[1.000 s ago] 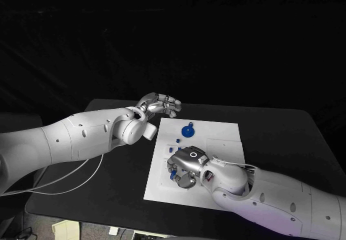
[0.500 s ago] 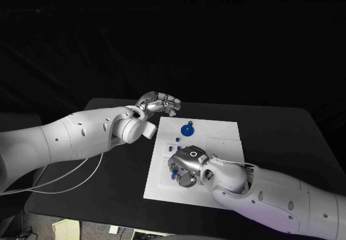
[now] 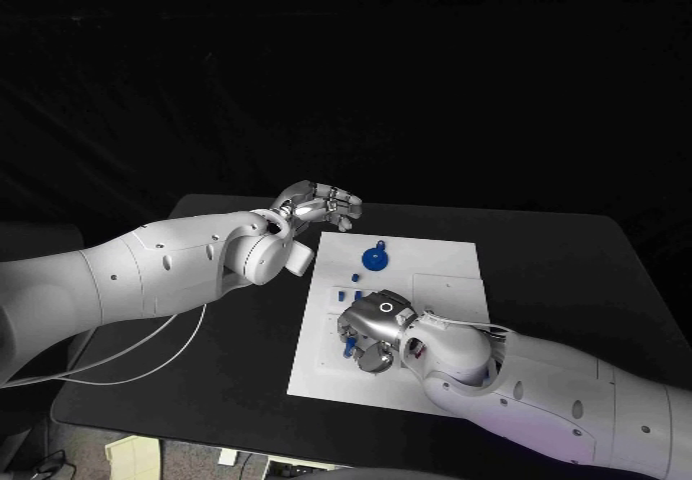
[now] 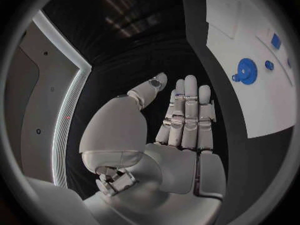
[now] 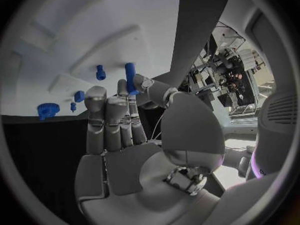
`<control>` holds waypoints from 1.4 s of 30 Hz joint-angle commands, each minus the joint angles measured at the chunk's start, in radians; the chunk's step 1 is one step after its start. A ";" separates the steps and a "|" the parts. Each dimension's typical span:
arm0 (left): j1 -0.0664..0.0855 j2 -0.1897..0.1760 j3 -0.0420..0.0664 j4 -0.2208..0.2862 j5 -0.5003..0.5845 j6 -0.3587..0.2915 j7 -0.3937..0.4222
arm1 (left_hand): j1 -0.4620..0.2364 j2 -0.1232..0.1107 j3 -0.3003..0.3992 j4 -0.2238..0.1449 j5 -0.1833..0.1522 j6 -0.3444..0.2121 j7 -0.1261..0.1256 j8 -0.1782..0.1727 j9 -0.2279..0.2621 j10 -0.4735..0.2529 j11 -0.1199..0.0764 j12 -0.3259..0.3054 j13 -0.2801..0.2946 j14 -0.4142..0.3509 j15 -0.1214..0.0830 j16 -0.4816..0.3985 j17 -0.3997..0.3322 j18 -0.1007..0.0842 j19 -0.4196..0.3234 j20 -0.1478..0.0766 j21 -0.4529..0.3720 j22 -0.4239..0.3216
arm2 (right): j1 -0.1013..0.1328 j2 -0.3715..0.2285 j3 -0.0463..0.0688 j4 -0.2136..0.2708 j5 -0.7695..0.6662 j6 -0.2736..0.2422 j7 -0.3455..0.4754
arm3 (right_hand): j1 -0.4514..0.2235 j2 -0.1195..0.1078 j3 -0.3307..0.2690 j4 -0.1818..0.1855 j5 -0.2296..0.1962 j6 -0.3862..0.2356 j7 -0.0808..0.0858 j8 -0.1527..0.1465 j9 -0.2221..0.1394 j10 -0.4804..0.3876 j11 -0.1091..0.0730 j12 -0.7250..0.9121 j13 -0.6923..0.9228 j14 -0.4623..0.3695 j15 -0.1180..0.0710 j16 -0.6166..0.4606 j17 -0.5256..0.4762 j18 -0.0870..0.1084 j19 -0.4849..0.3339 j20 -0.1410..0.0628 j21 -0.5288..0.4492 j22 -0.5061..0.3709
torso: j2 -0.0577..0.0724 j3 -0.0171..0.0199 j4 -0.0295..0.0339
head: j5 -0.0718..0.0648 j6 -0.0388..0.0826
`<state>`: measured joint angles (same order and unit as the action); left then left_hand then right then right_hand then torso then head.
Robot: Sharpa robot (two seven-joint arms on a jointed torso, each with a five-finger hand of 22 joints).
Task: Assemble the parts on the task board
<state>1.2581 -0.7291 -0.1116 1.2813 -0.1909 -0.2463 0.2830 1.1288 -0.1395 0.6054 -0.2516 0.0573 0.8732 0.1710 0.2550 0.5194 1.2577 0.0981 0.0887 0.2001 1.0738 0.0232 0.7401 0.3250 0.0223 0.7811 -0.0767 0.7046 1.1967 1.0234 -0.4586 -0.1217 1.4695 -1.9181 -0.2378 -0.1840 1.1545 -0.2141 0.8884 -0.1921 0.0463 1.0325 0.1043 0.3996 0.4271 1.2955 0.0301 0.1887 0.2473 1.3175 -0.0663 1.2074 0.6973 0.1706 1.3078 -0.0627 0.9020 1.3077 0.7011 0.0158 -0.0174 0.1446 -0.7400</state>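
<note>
The white task board (image 3: 433,300) lies in the middle of the black table. A blue gear (image 3: 375,262) rests near its far edge, also seen from the left wrist as the gear (image 4: 245,71). Small blue parts (image 3: 348,295) stand left of the board's middle. My right hand (image 3: 372,330) hovers low over the board's near left part and pinches a blue peg (image 5: 130,78) between thumb and a finger; the peg (image 3: 348,347) shows at the hand's left side. My left hand (image 3: 320,207) is partly open with fingers curved, held above the table just beyond the board's far left corner.
The black table (image 3: 562,270) runs wide to the right of the board. Two more small blue parts (image 5: 100,72) (image 5: 79,96) stand on the board ahead of my right hand. A white cable (image 3: 144,350) hangs from my left arm over the table's left side.
My right hand has stayed almost in place with the peg. The left hand has stayed in place.
</note>
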 commanded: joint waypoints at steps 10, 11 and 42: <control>0.001 0.003 0.001 0.001 0.006 0.013 0.009 | -0.006 0.005 0.000 0.004 0.002 -0.008 -0.001 0.005 -0.001 -0.005 -0.001 -0.005 0.002 0.007 -0.002 -0.006 0.003 0.020 0.004 0.000 -0.005 0.001 | -0.005 0.010 -0.017 -0.010 -0.021 0.028 -0.004 | -0.001 0.010 0.001 -0.009 0.003 0.005 0.000 0.003 0.002 0.011 0.004 0.002 0.000 -0.020 -0.012 0.004 -0.001 0.091 -0.001 -0.006 0.004 0.018 | 0.000 -0.0002 0.0000 | 0.003 -0.002; 0.001 0.003 0.001 0.001 0.006 0.013 0.009 | -0.005 0.005 0.000 0.004 0.002 -0.008 -0.001 0.005 -0.001 -0.005 -0.001 -0.005 0.002 0.007 -0.002 -0.006 0.003 0.020 0.004 0.000 -0.005 0.001 | -0.006 0.011 -0.017 -0.008 -0.021 0.026 -0.003 | -0.001 0.010 0.001 -0.009 0.003 0.005 0.000 0.003 0.002 0.011 0.004 0.002 0.000 -0.020 -0.012 0.004 -0.002 0.091 -0.001 -0.006 0.004 0.018 | 0.000 -0.0001 0.0001 | 0.003 -0.003; 0.001 0.003 0.001 0.001 0.006 0.017 0.006 | -0.006 0.005 0.000 0.004 0.002 -0.009 -0.001 0.006 -0.002 -0.005 0.000 -0.006 0.002 0.007 -0.002 -0.008 0.005 0.020 0.004 0.000 -0.006 0.002 | -0.008 0.020 -0.022 -0.020 0.021 0.012 0.011 | -0.039 -0.030 -0.051 -0.037 0.041 -0.040 0.019 -0.025 -0.007 -0.038 0.022 -0.027 -0.005 -0.020 0.006 0.002 -0.008 0.091 -0.004 -0.001 0.007 0.018 | 0.000 0.0005 -0.0005 | 0.002 -0.003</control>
<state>1.2580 -0.7279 -0.1116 1.2804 -0.1903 -0.2435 0.2825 1.1289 -0.1395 0.6055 -0.2517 0.0573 0.8732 0.1710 0.2550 0.5187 1.2577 0.0981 0.0887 0.2005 1.0738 0.0232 0.7362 0.3288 0.0222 0.7811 -0.0767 0.7046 1.1980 1.0190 -0.4364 -0.1399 1.4511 -1.9213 -0.2336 -0.1909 1.1251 -0.2382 0.8395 -0.2289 0.0869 1.0040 0.1217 0.3792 0.4252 1.2710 0.0531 0.1659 0.2479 1.3059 -0.0570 1.2074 0.6901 0.1698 1.3015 -0.0608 0.9043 1.3074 0.7010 0.0158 -0.0178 0.1462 -0.7423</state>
